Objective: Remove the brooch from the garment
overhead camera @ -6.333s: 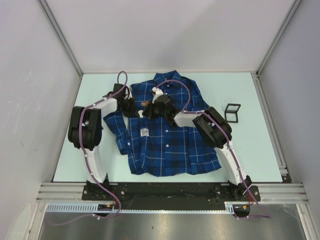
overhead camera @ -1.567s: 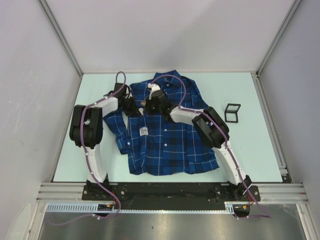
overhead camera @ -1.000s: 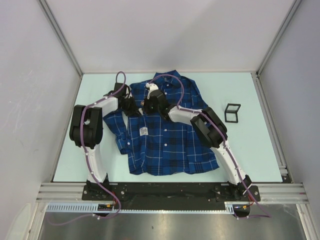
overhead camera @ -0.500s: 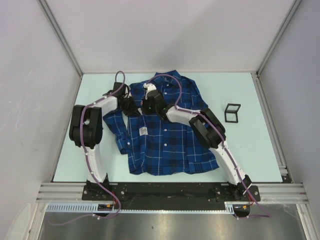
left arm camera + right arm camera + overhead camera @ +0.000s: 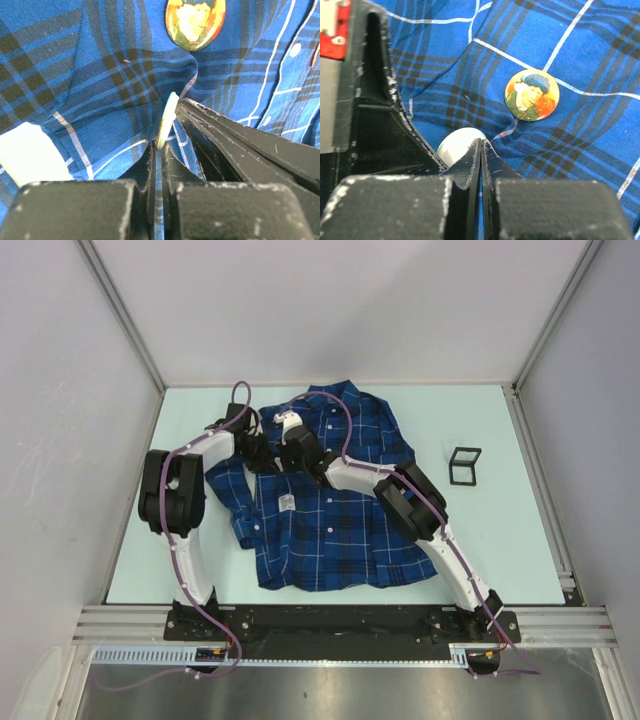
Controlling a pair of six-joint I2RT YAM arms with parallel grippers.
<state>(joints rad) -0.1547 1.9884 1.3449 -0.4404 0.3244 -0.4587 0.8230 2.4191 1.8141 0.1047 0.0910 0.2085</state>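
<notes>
The edge of a round white disc is pinched by the shut left claw (image 5: 161,145) beside the brooch (image 5: 195,22) (not yet unpinned), the right claw (image 5: 481,145) is closed nearby, and a grip on the brooch seems needed next.

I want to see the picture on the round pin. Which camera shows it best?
The right wrist view: the whole brooch shows, sharp, on the garment. The left wrist view cuts off its top edge. In the top view I cannot make it out among the arms.
</notes>
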